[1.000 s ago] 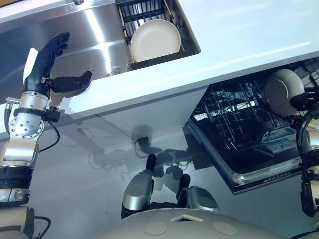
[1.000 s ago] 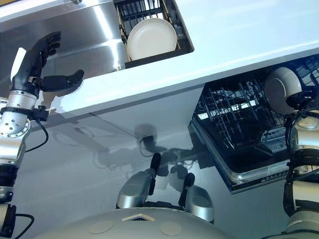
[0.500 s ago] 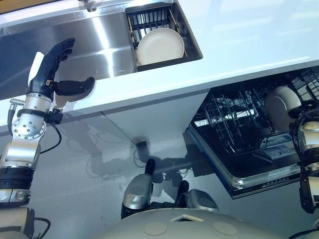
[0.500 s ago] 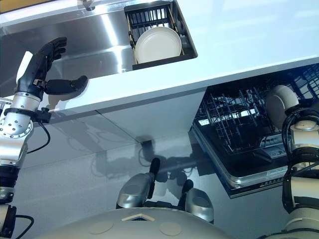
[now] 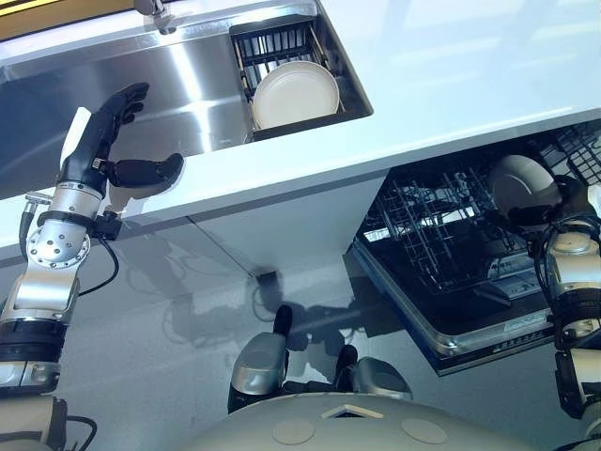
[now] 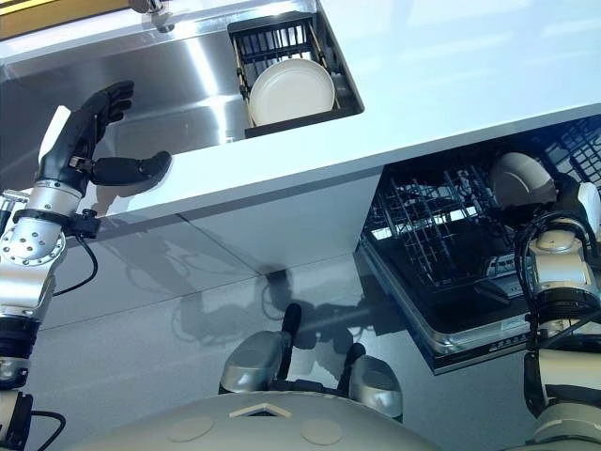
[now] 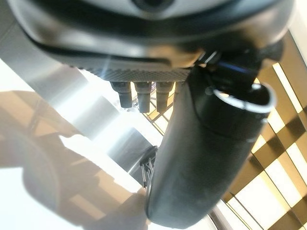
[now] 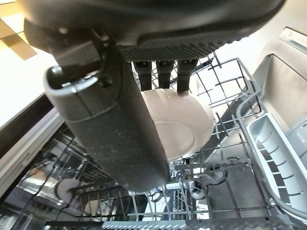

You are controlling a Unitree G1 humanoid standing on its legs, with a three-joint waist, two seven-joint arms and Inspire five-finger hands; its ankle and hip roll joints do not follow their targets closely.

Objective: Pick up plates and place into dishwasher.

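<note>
Since a second ago the right hand (image 6: 570,200) has carried its cream plate (image 8: 178,125) lower and deeper into the open dishwasher (image 5: 451,282), where the plate now sits among the wires of the dark rack (image 8: 225,158). In the right wrist view the thumb runs across the plate's face and the fingers (image 8: 184,81) curl over its upper rim, but the hand is opening to let go of the plate. The white countertop (image 5: 451,85) spans the scene above the dishwasher, with the stainless steel sink (image 5: 178,94) set into it on the robot's left. A dark drainer basket (image 5: 282,47) at the sink's right end holds a second cream plate (image 5: 295,94), leaning on its edge. The left hand (image 5: 99,150) hovers at the sink's front rim, fingers spread and raised, thumb jutting out sideways over the counter edge, holding nothing.
</note>
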